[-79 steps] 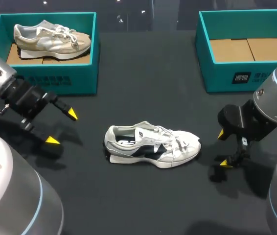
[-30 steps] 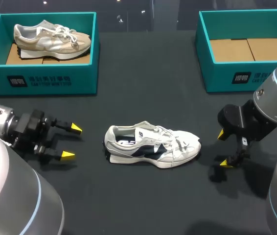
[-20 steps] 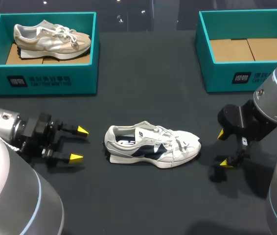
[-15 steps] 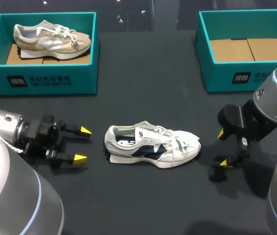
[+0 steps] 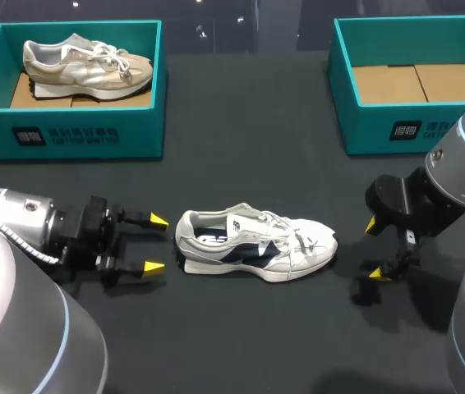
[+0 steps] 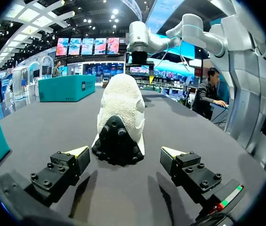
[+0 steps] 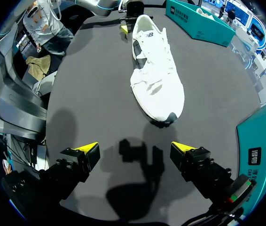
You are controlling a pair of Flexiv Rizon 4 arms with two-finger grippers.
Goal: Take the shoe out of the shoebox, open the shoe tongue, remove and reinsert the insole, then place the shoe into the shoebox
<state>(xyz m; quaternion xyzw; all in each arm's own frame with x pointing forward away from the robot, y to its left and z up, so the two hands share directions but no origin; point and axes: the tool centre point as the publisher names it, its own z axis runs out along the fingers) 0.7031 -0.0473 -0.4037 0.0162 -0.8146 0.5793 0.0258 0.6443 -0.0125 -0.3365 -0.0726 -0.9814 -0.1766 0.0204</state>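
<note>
The black table (image 5: 241, 123) carries everything. My left arm (image 5: 19, 222) comes in low from the near left corner and lies almost level with the tabletop, its wrist aimed across the table toward the middle; my right arm (image 5: 462, 164) comes in from the right edge and bends down, its wrist turned inward toward the middle.

Two teal shoeboxes stand at the far side, well apart. The left shoebox (image 5: 68, 135) holds a beige shoe (image 5: 85, 64) with its toe toward the right; the right shoebox (image 5: 380, 131) shows only its brown cardboard floor.

The white shoe (image 5: 253, 242) stands on its sole on the bare table, out of both boxes, near the middle and between the two grippers. Its long axis runs across the table from side to side; the dark heel points at my left arm and the toe at my right arm; the laces face up.

The left gripper (image 5: 156, 244) is released, fingers spread wide, yellow tips just short of the heel and not touching it. In the left wrist view the heel of the shoe (image 6: 121, 103) sits straight ahead of that gripper (image 6: 124, 151), in line with the gap.

The right gripper (image 5: 373, 249) is also released, fingers wide; in the right wrist view the shoe (image 7: 156, 80) lies ahead of it (image 7: 134, 147), toe nearest, clearly apart.
</note>
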